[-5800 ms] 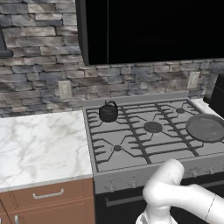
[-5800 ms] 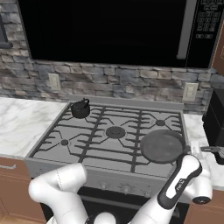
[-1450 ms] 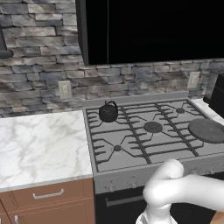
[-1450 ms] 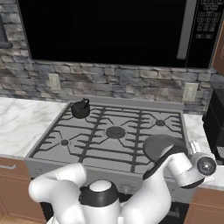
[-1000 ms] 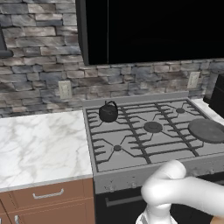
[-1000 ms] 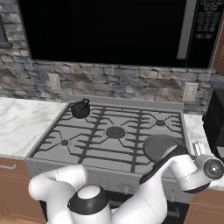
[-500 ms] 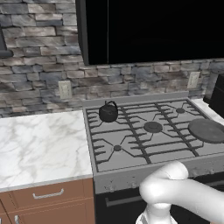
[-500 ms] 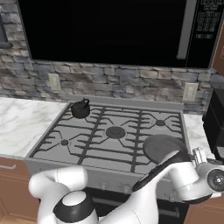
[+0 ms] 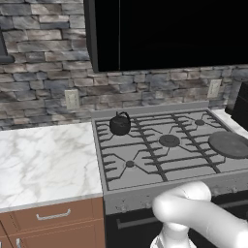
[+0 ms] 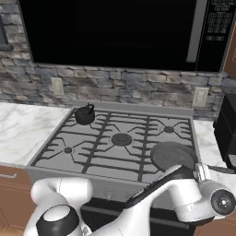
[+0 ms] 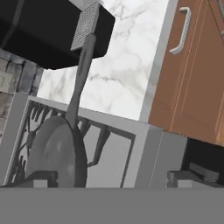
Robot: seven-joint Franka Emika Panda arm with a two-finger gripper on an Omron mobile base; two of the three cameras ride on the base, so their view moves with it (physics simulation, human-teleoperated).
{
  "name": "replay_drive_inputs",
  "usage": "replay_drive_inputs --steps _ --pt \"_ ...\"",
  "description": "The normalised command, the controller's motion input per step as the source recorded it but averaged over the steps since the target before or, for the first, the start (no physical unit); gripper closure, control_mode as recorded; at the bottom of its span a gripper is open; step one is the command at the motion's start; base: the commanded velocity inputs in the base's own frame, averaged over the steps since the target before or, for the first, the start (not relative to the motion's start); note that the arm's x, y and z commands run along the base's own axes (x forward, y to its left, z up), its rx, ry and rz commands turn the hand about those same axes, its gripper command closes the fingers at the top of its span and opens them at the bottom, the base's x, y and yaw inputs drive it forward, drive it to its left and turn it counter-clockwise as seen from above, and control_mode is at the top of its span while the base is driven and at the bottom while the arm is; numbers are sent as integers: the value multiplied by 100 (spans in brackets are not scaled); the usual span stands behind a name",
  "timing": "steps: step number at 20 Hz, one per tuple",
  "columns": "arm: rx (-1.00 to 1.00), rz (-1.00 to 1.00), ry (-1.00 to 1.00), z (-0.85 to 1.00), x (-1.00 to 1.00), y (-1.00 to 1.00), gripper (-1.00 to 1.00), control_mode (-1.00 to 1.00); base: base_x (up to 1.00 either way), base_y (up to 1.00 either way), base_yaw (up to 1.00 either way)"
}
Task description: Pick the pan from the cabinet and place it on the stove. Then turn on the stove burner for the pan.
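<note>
Now the wide dark-grey frying pan (image 10: 171,156) rests on the grey gas stove's (image 9: 145,186) front right burner; your tool (image 11: 111,178) has let go, jaws wide, swinging toward the front knobs; burner next.

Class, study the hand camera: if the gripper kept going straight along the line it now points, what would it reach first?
Most likely the stove's front right corner, with the pan just to one side of that line. The open gripper hangs above them. Depth is hard to judge, so the marble counter beyond is also possible.
</note>
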Motion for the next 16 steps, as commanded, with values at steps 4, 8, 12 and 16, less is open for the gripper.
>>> replay_drive_inputs --steps 4,8,12,16 --pt "4 0 0 0 -35 44 -100 -100 0 0 0" --pt "4 0 -1 0 -28 51 -100 -100 0 0 0" --pt "5 2 -5 -8 -21 51 -100 -100 0 0 0" --pt "6 5 -9 -10 -13 25 -100 -100 0 0 0"
